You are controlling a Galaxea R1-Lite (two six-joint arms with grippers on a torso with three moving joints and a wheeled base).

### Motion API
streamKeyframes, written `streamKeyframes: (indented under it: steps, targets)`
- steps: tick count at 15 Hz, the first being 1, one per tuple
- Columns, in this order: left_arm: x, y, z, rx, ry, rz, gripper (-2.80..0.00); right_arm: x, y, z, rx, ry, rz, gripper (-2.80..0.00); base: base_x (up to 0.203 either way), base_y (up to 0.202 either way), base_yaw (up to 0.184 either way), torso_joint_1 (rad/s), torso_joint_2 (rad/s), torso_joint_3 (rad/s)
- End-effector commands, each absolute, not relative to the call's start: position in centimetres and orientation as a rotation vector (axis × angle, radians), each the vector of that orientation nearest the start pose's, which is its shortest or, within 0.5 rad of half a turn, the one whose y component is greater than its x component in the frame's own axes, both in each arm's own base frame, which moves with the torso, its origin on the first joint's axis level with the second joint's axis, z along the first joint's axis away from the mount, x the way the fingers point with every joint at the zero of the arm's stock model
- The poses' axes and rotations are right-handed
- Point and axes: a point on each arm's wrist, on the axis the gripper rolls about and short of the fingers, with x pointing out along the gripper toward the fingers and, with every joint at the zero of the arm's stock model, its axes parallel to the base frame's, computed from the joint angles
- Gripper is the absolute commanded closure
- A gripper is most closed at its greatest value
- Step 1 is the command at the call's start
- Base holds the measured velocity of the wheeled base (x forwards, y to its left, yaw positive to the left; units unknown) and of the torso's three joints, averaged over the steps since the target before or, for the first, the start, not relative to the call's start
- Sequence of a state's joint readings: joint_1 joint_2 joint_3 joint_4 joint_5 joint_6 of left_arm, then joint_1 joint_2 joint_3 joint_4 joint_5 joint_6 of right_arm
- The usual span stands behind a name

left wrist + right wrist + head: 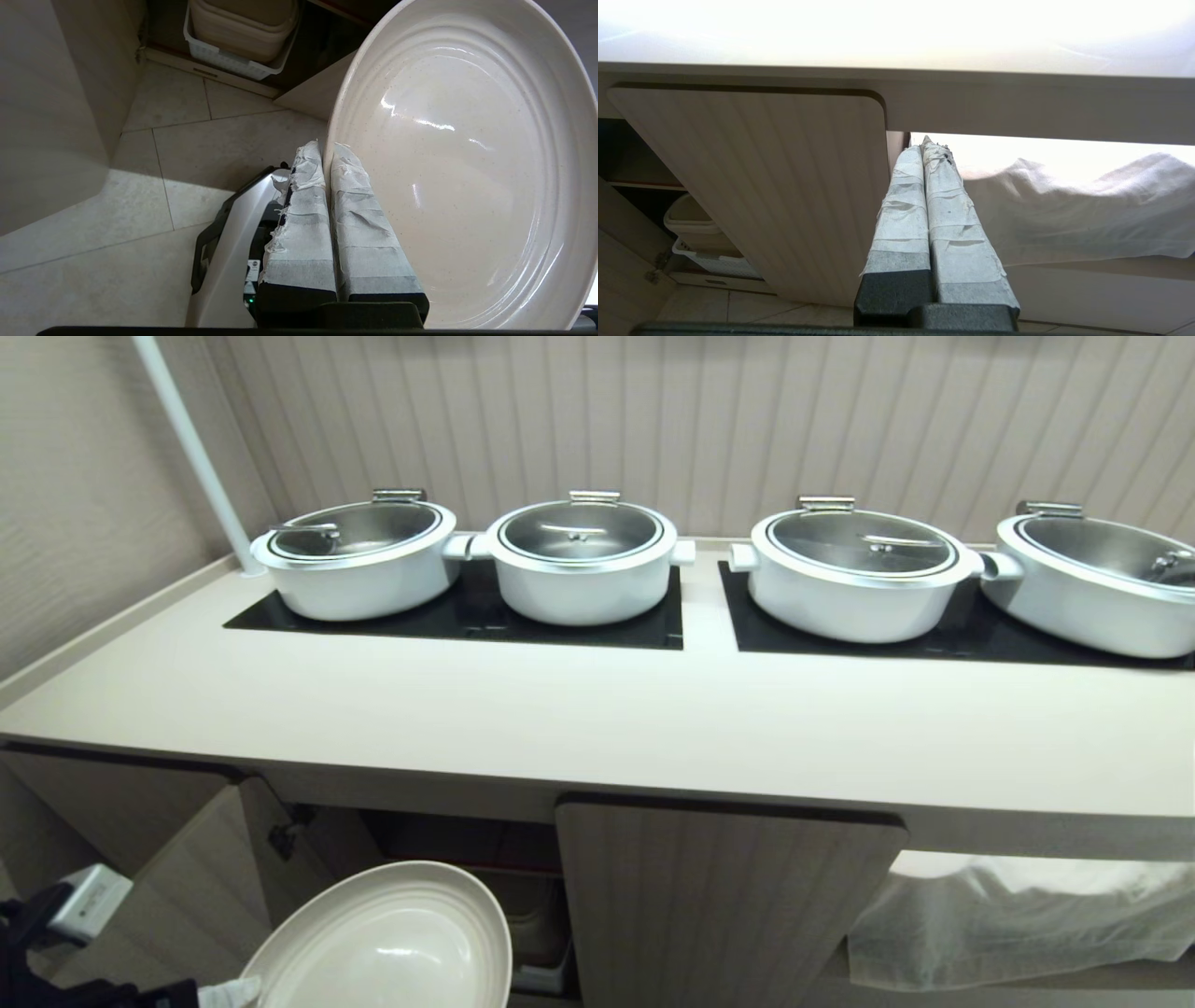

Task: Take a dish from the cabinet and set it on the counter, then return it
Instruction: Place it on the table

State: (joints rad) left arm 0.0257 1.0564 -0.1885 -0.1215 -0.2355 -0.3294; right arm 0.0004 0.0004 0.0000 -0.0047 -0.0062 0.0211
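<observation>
The left gripper (327, 154) has its two tape-wrapped jaws pressed together on the rim of the dish (467, 163), one jaw on the inner face and one behind the edge. The dish, a round cream plate with concentric raised rings, stands tilted on edge and stretches away from the jaws, its hollow face turned toward the wrist camera. In the head view the dish (392, 943) hangs in the air below the front edge of the tabletop (597, 709), near its left end, in front of the open cabinet (728, 896); it touches neither the tabletop nor the shelf.

Behind the dish, the cabinet's left door (187, 887) is swung open, and its middle door is closed. Inside the opening, a white slatted basket (233, 60) holding stacked beige containers (243, 23) sits at the bottom of the cabinet. Tiled floor (140, 210) lies beneath the left gripper.

The right gripper (927, 144) has its jaws closed together on nothing, hanging by the right edge of the closed middle door, beside a white cloth (1064, 210) draped in the gap to the right.

On the tabletop, four white lidded pots (579, 560) stand in a row along the back edge on two black inset panels (467, 621).
</observation>
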Motion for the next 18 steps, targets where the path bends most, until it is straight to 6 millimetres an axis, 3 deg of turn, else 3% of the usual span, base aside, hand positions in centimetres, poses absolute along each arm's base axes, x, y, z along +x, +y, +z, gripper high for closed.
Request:
streamKeyframes:
  steps: [1, 18]
  targets:
    - [9.80, -0.27, 10.76, -0.413, 0.769, -0.076, 0.00, -2.28, -0.01, 7.61, 0.020, -0.006, -0.006, 0.00, 0.000, 0.000, 0.000, 0.159, -0.35, -0.182]
    - [9.76, -0.27, 10.79, -0.413, 0.766, -0.076, 0.00, -2.28, -0.02, 7.61, 0.020, -0.006, -0.005, 0.00, 0.000, 0.000, 0.000, 0.157, -0.31, -0.159]
